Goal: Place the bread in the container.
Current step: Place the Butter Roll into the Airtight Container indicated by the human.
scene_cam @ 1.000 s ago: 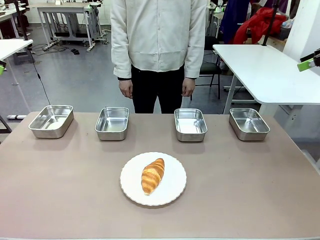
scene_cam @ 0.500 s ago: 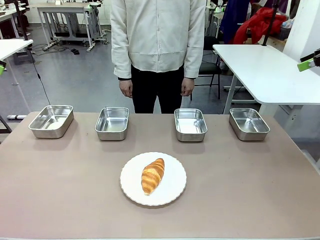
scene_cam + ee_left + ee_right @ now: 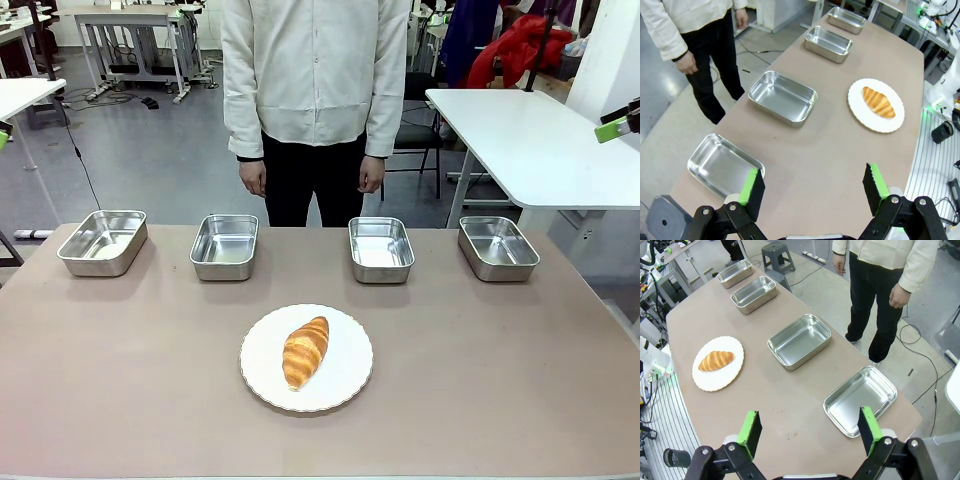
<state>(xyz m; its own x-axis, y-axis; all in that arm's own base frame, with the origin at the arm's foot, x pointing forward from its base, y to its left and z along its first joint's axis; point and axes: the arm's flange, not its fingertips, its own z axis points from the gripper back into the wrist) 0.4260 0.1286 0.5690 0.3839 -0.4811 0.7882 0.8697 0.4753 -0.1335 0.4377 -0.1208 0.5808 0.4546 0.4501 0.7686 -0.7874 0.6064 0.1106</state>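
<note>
You have nothing done so far: the bread (image 3: 306, 351) lies on the plate (image 3: 345, 385) at the table's (image 3: 120, 380) 6 o'clock, and the pans (image 3: 381, 274) at 12 o'clock are empty. The left pincer (image 3: 812, 172) and right pincer (image 3: 809, 414) hang spread apart, holding nothing.

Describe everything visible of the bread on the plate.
The bread is a croissant-shaped roll, golden brown with darker ridged bands across it and tapered ends. Its crust looks baked and whole. It lies flat near the middle of the round white plate, with its length slightly angled in the front view. Only the plate touches it.
</note>
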